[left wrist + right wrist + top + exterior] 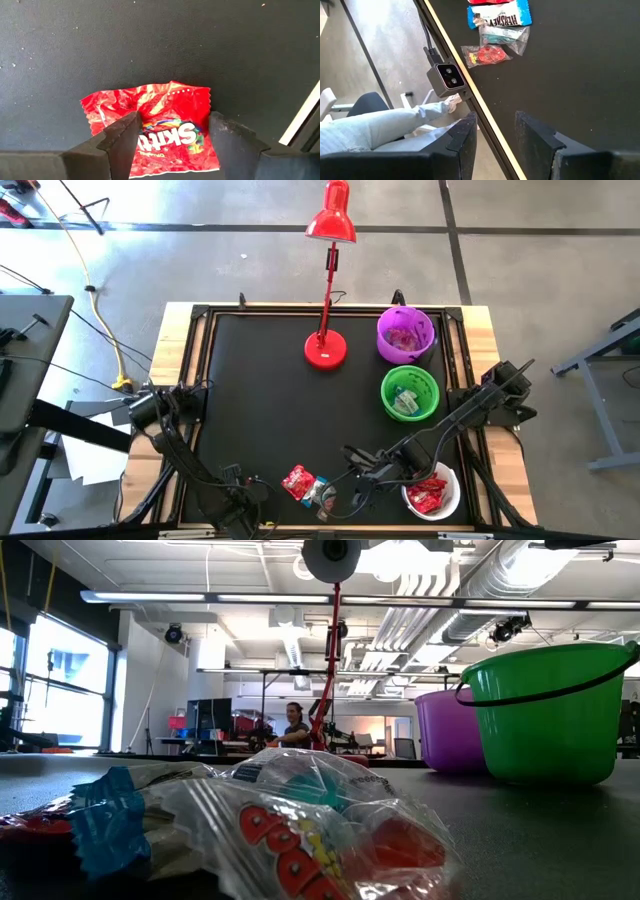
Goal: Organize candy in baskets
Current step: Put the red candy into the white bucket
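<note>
A red Skittles packet (155, 125) lies flat on the black table mat near the front edge, hidden under my left gripper in the high view (297, 480). My left gripper (172, 131) hovers over it, pointing down, open, one finger on either side of the packet's near half; no touch shows. Further right lie another red packet, a blue-and-white packet (499, 16) and two clear-wrapped sweets (487, 54). My right gripper (495, 125) stands open and empty to their right. The purple basket (405, 333), green basket (410, 392) and white basket (432, 492) stand along the right side, each holding candy.
A red desk lamp (326, 348) stands on its round base at the far middle of the mat. The low camera (447, 77) is fixed at the table's near edge, and a person's leg (380, 127) shows beyond that edge. The candy pile (290, 830) fills the low view's foreground.
</note>
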